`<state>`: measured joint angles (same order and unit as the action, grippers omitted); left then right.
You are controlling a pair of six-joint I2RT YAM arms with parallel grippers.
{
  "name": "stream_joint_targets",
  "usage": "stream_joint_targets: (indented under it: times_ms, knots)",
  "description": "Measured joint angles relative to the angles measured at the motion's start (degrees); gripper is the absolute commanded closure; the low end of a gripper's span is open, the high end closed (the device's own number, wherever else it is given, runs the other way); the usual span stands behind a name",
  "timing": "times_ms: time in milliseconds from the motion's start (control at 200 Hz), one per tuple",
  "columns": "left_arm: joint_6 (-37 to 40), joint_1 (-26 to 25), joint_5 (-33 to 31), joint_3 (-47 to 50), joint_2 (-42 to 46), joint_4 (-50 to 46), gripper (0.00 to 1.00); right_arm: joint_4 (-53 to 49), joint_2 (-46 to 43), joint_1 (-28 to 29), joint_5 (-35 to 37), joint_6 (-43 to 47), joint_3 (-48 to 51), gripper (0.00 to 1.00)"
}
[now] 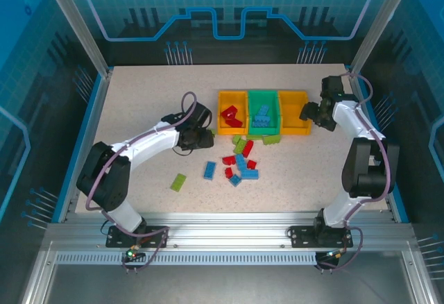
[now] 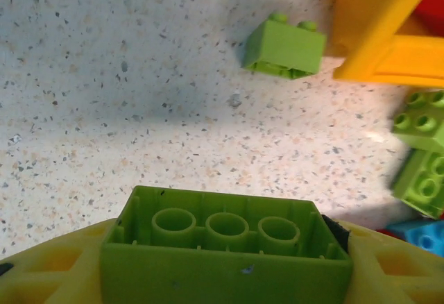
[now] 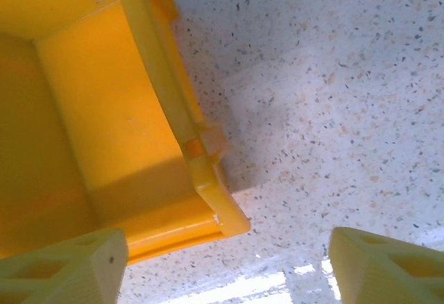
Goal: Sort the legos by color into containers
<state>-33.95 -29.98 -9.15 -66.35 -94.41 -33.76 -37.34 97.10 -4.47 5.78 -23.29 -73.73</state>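
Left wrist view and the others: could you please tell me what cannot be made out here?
- Left wrist view: the green brick in the left pincer is cut off by the bottom edge; green bricks at the right edge are blurred.
- Right wrist view: the orange bin runs off the left edge, hiding part of it.
- Top view: piled bricks too small for counting studs.

Left end effector [image 1: 203,138] clamping green lego [image 2: 225,248], right end effector [image 3: 229,266] jaws apart

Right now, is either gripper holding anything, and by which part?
The left gripper holds a lime green brick, pinched at its two short ends, hollow underside facing the wrist camera. The right gripper stands open, empty, beside the orange bin.
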Motion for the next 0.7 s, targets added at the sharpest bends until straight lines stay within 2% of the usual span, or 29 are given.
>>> stream_joint_targets:
  times_ms: [400,700]
  knots:
    - [1.1,-1.9,3.5,-13.0,-2.5,1.1,0.49,3.1,8.9,-0.9,-4.0,6.7,-2.8,0.6]
    - [1.4,-4.6,6.0,-24.6,-12.6,1.7,0.49,5.8,8.9,1.0,-5.6,6.4,-0.7,0.66]
